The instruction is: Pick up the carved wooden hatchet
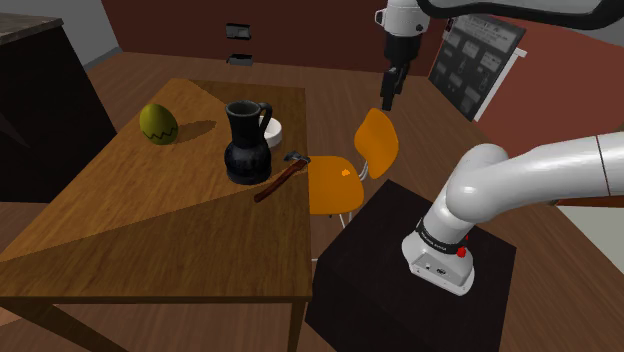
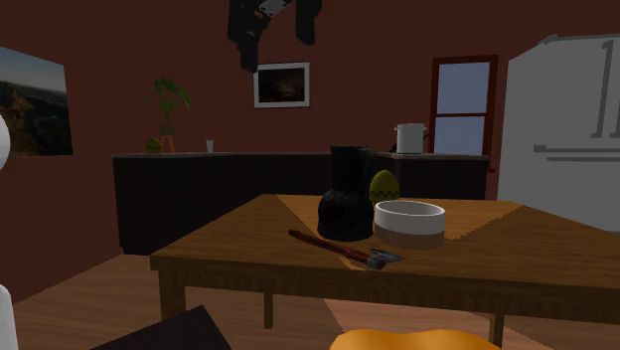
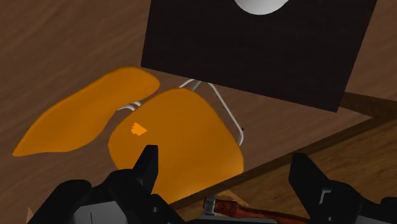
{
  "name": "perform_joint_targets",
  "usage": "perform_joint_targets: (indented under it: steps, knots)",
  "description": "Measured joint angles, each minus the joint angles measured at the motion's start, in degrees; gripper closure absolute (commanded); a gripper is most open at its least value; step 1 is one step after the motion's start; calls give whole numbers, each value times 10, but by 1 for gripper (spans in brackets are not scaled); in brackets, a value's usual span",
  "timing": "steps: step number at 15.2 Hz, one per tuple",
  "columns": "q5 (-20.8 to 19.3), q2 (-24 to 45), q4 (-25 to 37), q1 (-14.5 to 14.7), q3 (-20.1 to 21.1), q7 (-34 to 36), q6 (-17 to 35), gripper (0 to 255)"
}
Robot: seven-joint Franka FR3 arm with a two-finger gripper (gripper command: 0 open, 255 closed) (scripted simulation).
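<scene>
well, reddish-brown, grey-headed hatchet [image 1: 280,177]

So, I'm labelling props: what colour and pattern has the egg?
Olive-green egg with a dark zigzag band; best in the shoulder view.

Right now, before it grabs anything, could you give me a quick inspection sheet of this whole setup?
Surface: wooden table, partly in shadow.
Job's things: hatchet lying flat near the table's edge, beside the jug, untouched.
Clutter: black jug, upright; white bowl close by it; green egg farther off.
Gripper: gripper open, empty, high above the orange chair.
Cables: nothing seen.
Surroundings: chair drawn up to the table, black stand, dark red walls, white fridge.
</scene>
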Motion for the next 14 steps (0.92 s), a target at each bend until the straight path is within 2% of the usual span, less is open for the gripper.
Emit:
perform_joint_targets:
  steps: [3, 8, 14]
  knots:
    - [-5, 16, -6, 9, -10, -27, 23, 0]
    - [-25, 80, -35, 41, -51, -137, 121, 0]
    - [-29, 194, -27, 84, -90, -274, 233, 0]
